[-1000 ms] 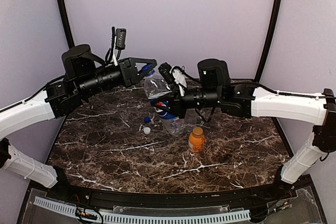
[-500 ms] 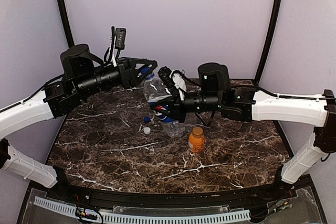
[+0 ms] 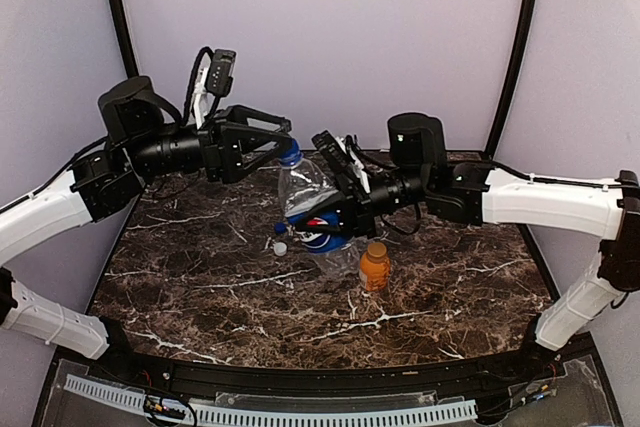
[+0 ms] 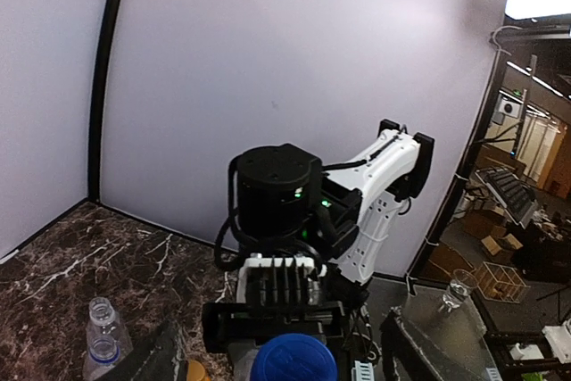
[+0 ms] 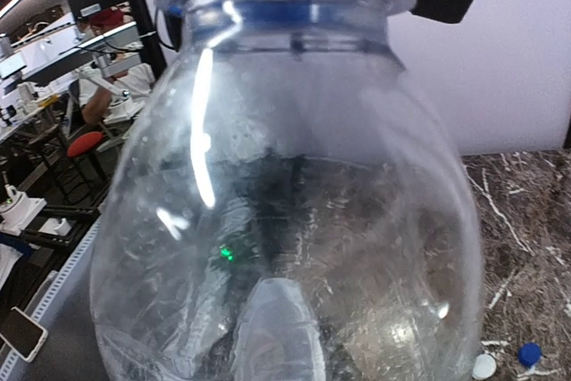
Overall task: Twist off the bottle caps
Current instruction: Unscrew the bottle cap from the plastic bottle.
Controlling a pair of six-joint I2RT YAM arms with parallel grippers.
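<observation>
Pale purple walls [image 3: 330, 37] stand around a dark brown table [image 3: 200, 287] with white lines in it.

A blue cap [image 3: 290, 157] sits on top of the Pepsi bottle [image 3: 305, 187]. The bottle is up in the air over the middle of the table, and it leans to the left. It is clear and looks a bit crushed.

The left gripper [image 3: 281, 139] is right at the blue cap. Its two fingers [image 4: 147, 359] are spread apart, one on each side of the cap, and the left wrist view shows a gap between them and the cap. It has let go.

The right gripper [image 3: 338, 209] squeezes the Pepsi bottle low on its body, near the label, and holds it up.

Below the bottle, a loose blue cap [image 3: 280, 229] and a white cap [image 3: 280, 247] lie close together on the table. An orange bottle [image 3: 374, 269] stands just to the right of them, with its orange cap [image 3: 376, 247] on.

A small clear bottle [image 4: 103, 338] stands on the table too, seen from the left wrist.
</observation>
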